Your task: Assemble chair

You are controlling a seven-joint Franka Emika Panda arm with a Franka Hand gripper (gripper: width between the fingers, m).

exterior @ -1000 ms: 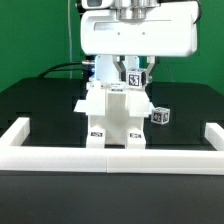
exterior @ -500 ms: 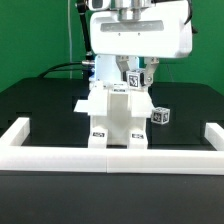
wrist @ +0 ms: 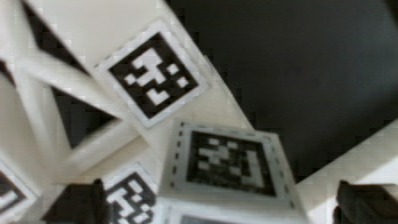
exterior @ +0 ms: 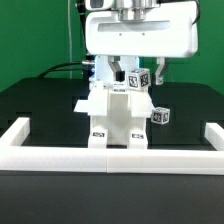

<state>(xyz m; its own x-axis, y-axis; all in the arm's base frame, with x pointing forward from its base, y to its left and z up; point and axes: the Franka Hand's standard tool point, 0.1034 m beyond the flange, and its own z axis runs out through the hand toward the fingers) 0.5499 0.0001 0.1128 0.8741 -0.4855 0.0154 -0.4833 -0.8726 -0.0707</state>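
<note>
In the exterior view, the chair [exterior: 113, 118] stands in the middle of the black table [exterior: 40, 105], just behind the long low white wall [exterior: 110, 158]. It is not a whole chair yet. It looks like a chunky white stand with little black-and-white squares on its front. The big white robot arm [exterior: 135, 35] hangs right over it. The fingers [exterior: 121, 72] reach down on both sides of a small top block [exterior: 137, 78] that sits on the top of the chair. The fingers are spread wide and do not squeeze the block. A small loose piece [exterior: 160, 116] lies on the table near the chair, on the exterior view's right, and nothing is touching it. In the wrist view, the top block [wrist: 222, 160] shows its square tag up close, and a white slab [wrist: 151, 75] of the chair with a bigger tag slants beside it. The dark fingers [wrist: 79, 203] stand far apart, one on each side of the block, with nothing held between them. I think many parts are already joined and the top block is now in its place. The loose piece probably still has to go on, so the job is not finished.
</note>
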